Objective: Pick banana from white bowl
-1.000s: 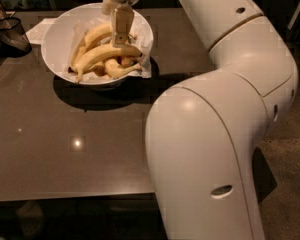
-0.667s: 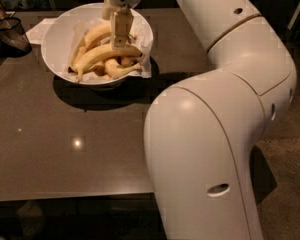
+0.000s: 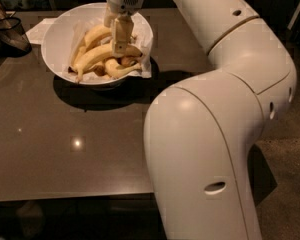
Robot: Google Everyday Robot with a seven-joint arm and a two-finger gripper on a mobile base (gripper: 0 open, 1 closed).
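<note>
One bulky white arm [image 3: 225, 134] fills the right side and reaches over the dark glossy table [image 3: 65, 149]. On the table's far side is the white bowl [image 3: 54, 39], with a crinkled paper liner [image 3: 146, 64] over its rim. A dark mesh basket [image 3: 10, 34] stands near its left. Several bananas are heaped inside the bowl, and one long banana [image 3: 95, 58] lies across the top. The gripper [image 3: 121, 43] is down in the bowl, at that banana. Whether the jaws are clenched or released, cannot tell.

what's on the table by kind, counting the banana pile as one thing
round glossy white bowl with crinkled paper liner: 1
pile of yellow bananas in it: 1
dark mesh basket: 1
flat white paper sheet beside the bowl: 1
total: 4
end effector, not counted, hangs in the bowl over the bananas
</note>
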